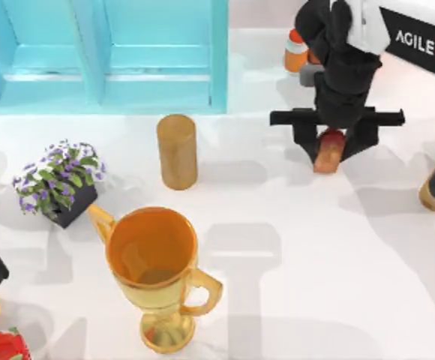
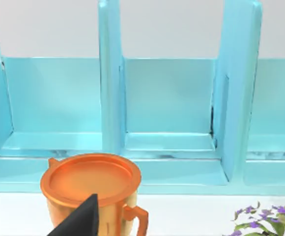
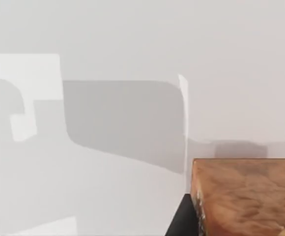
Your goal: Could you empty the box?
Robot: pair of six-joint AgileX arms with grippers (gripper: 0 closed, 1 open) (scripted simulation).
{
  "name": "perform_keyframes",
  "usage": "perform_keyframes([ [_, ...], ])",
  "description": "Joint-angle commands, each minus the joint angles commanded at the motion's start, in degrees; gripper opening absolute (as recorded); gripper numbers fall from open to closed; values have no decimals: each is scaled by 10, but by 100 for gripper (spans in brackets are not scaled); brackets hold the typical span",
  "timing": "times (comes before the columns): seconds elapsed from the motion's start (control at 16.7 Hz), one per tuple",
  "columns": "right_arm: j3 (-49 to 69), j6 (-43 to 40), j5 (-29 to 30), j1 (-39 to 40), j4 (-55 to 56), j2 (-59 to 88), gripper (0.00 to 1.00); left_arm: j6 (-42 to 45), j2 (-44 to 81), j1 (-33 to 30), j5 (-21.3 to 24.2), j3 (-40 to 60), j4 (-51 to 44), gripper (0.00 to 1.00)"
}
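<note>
Top view caught the gold trophy cup (image 1: 156,259) nearest, then the flower pot (image 1: 64,196) and the wooden cylinder (image 1: 177,150) on the table (image 1: 315,285). Farther right, the right tool (image 1: 328,154) gripped a small brown block (image 1: 328,152), apparently carrying it clear. Farthest stood the turquoise box (image 1: 101,56). Left arm parked near-left.

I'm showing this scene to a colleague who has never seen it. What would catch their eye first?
Probably the big golden trophy cup near the front of the table, left of centre. Behind it stands the turquoise box with its open compartments. At the right, the right gripper holds a small brown block above the table.
</note>
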Motion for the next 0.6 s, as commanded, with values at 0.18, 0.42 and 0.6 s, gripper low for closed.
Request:
perform_keyframes([
  [0.18,0,0,0,0,0,0,0,0,0,0,0,0,0,100],
  [0.42,0,0,0,0,0,0,30,0,0,0,0,0,0,100],
  [0.6,0,0,0,0,0,0,53,0,0,0,0,0,0,100],
])
